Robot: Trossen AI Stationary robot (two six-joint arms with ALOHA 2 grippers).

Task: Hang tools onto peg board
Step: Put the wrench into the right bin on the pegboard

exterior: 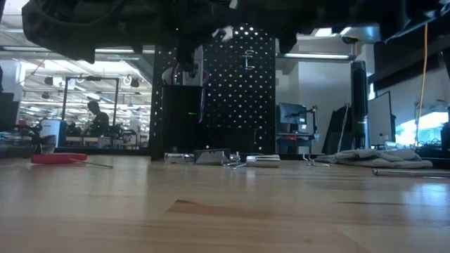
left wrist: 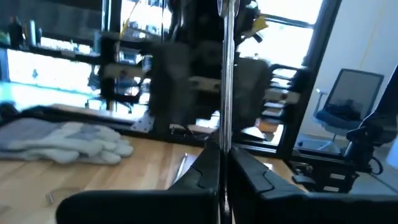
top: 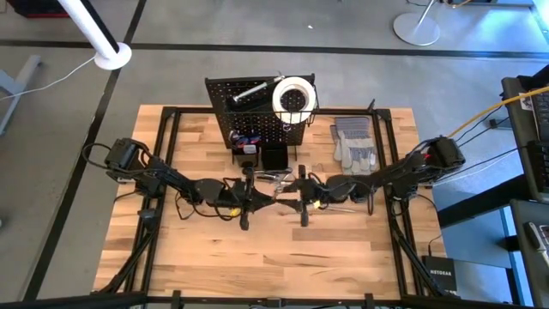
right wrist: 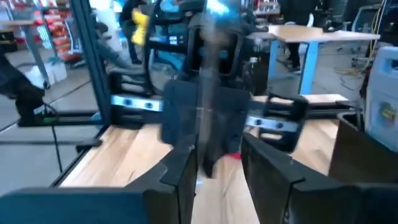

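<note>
At the centre of the high view the two grippers face each other. The left gripper (left wrist: 222,171) is clamped on a thin silver metal tool (left wrist: 227,74); the right gripper (right wrist: 217,165) stands partly open. Beyond, at upper centre, the peg board (top: 257,116) holds a white tape roll (top: 293,96). Grey work gloves (top: 353,144) lie right of it.

Black perforated peg board (top: 257,107), white tape roll (top: 293,96), grey gloves (top: 353,144).
</note>
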